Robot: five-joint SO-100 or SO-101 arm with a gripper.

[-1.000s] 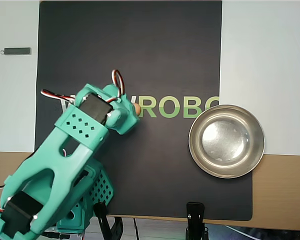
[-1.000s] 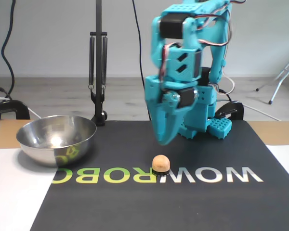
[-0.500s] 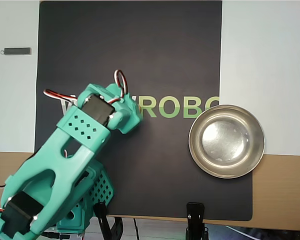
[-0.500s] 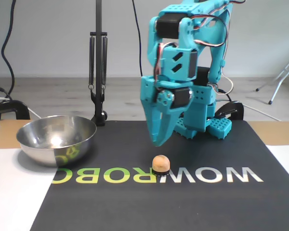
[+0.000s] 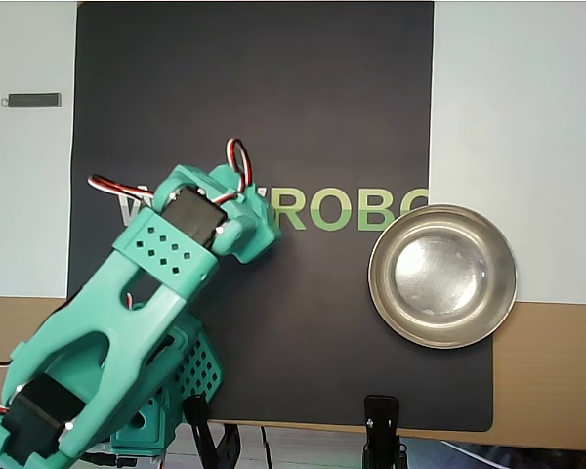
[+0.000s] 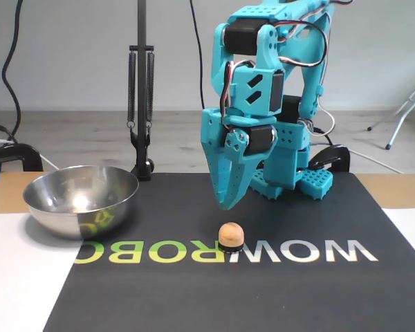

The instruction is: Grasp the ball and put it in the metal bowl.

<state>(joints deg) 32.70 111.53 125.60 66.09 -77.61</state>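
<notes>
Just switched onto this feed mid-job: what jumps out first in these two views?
The big turquoise arm dominates: in the fixed view its gripper hangs point-down just above the small tan ball, not touching it, and it looks shut. The ball sits on the green and white lettering of the black mat; from overhead the arm hides it. The shiny metal bowl stands empty at the mat's left edge in the fixed view, at the right in the overhead view.
</notes>
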